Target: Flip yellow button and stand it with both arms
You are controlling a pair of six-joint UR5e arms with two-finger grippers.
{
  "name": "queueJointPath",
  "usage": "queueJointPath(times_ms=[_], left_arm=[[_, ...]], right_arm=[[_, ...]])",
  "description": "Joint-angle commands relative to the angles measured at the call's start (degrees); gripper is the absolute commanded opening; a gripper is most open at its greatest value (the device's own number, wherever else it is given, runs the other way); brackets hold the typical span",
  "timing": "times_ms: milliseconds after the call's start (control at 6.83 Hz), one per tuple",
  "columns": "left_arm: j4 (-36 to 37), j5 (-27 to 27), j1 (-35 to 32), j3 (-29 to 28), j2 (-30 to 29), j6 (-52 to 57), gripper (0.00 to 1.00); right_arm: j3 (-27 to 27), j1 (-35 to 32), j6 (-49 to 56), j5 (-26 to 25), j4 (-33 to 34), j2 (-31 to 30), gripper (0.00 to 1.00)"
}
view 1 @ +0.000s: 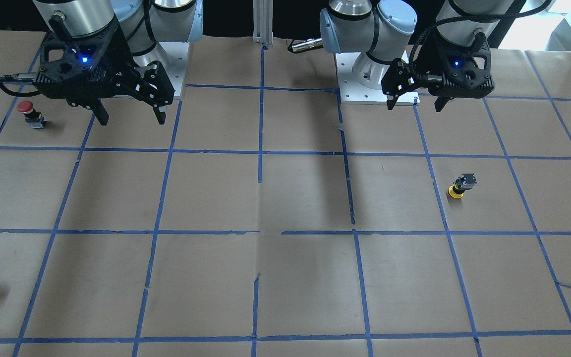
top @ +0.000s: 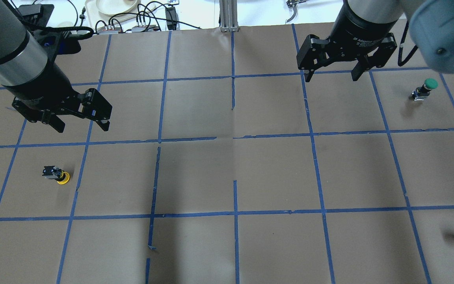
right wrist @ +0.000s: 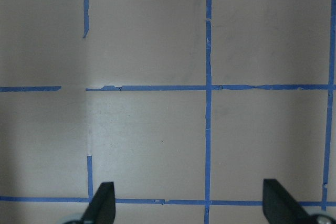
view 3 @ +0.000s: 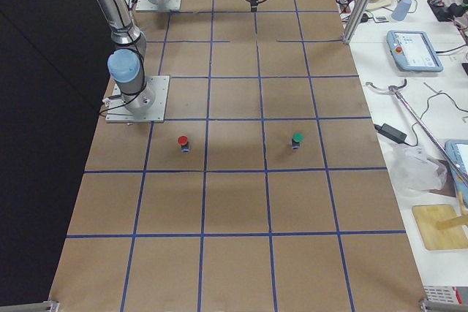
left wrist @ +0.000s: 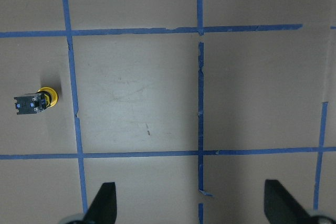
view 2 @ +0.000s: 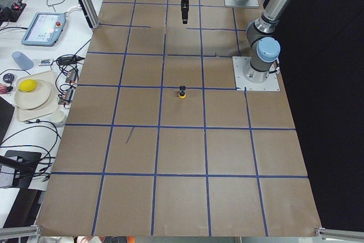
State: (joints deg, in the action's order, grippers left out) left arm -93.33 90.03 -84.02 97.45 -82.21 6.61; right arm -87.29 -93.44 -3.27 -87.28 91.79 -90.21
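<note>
Overhead exterior: yellow button (top: 58, 176) on table (top: 250, 165)

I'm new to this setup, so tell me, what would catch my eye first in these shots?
Two black two-finger hands, the left hand and the right hand, hang open above a brown paper-covered table gridded with blue tape. On the robot's left side sits the small yellow mushroom-cap push-button, apparently resting cap down.

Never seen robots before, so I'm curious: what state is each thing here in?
Yellow button: upside down, standing on its cap.
Red button: upright, cap on top.
Green button: upright, cap on top.
Left end effector: open, holding nothing.
Right end effector: open, holding nothing.
</note>
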Motion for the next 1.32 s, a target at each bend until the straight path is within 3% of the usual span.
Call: queueJointPath(times_ms=[0,1171], left_arm=[[0.08,0.23,0.0,-0.07,-0.14,-0.1,1.0],[-1.51,-0.38,-0.26,-0.33,0.74,-0.63,1.0]], right_arm=[[-0.07,0.01,0.11,0.0,-0.03,-0.14,1.0],[-0.42,0.1,-0.24,0.09,-0.56,-0.14,1.0]])
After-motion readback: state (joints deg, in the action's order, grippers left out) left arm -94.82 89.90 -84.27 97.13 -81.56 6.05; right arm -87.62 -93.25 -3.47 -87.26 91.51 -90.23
